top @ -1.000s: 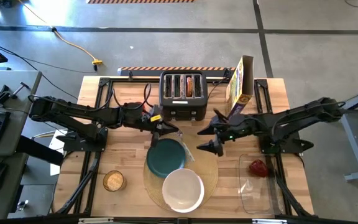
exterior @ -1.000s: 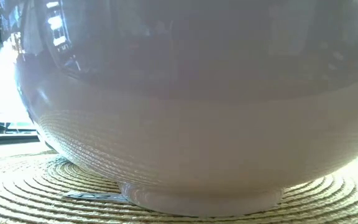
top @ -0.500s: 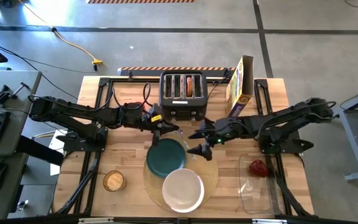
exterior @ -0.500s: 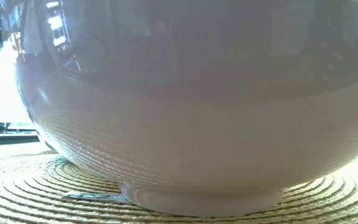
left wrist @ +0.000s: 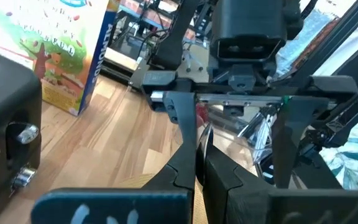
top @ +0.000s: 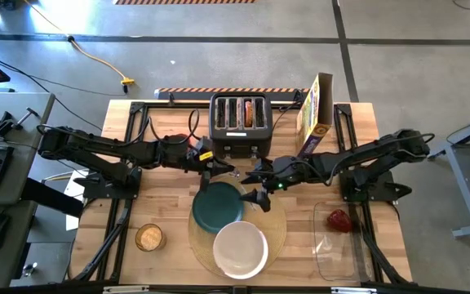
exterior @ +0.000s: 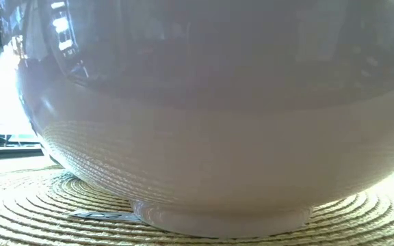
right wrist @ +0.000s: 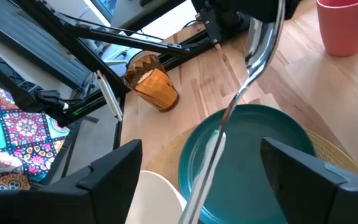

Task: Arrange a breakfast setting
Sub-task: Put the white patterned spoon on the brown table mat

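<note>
On the cereal box (left wrist: 61,56) that I see from my left wrist, I can read only the word "ALMOND" on its narrow side. The other words on its front are too unclear for me to read.

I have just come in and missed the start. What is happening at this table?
The left gripper is shut on a metal spoon, holding it over the teal plate. The right gripper faces it with fingers open on either side of the spoon, as if for a handover. Plate and white bowl already sit on the round placemat.
</note>
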Controlling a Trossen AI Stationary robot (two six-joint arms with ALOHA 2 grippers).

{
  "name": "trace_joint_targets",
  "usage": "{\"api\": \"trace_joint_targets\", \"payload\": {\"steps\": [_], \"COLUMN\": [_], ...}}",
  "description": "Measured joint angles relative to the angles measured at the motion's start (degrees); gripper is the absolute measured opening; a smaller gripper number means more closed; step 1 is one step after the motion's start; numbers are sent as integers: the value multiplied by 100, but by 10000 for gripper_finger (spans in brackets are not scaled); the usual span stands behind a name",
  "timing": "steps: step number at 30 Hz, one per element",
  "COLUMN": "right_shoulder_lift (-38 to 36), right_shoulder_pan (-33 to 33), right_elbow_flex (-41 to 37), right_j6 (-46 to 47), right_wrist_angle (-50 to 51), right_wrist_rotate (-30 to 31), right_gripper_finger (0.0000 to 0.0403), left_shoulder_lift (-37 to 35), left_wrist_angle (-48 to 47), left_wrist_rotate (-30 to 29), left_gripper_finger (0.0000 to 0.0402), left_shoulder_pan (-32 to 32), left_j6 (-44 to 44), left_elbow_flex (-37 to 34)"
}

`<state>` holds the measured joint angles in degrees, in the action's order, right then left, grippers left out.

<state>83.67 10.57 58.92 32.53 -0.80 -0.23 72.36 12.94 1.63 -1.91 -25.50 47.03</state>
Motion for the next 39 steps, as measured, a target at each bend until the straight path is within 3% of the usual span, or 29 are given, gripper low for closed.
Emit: {"api": "trace_joint_targets", "payload": {"steps": [14, 34, 39], "right_shoulder_lift": [-10, -14, -14], "right_shoulder_pan": [-2, -6, -7], "right_elbow_flex": [0, 0, -4], "right_j6": [2, 19, 92], "right_wrist_angle": [81, 118, 147], "right_wrist_rotate": [81, 220, 321], "right_gripper_finger": [238, 20, 9], "left_shoulder_lift": [0, 0, -2], "left_wrist_angle": [-136, -118, -110], "left_wrist_rotate": [-229, -210, -218], "left_gripper_finger": [0, 0, 1], "left_shoulder_pan": [4, 1, 2], "left_j6": [4, -39, -37], "left_elbow_flex": [0, 0, 0]}}
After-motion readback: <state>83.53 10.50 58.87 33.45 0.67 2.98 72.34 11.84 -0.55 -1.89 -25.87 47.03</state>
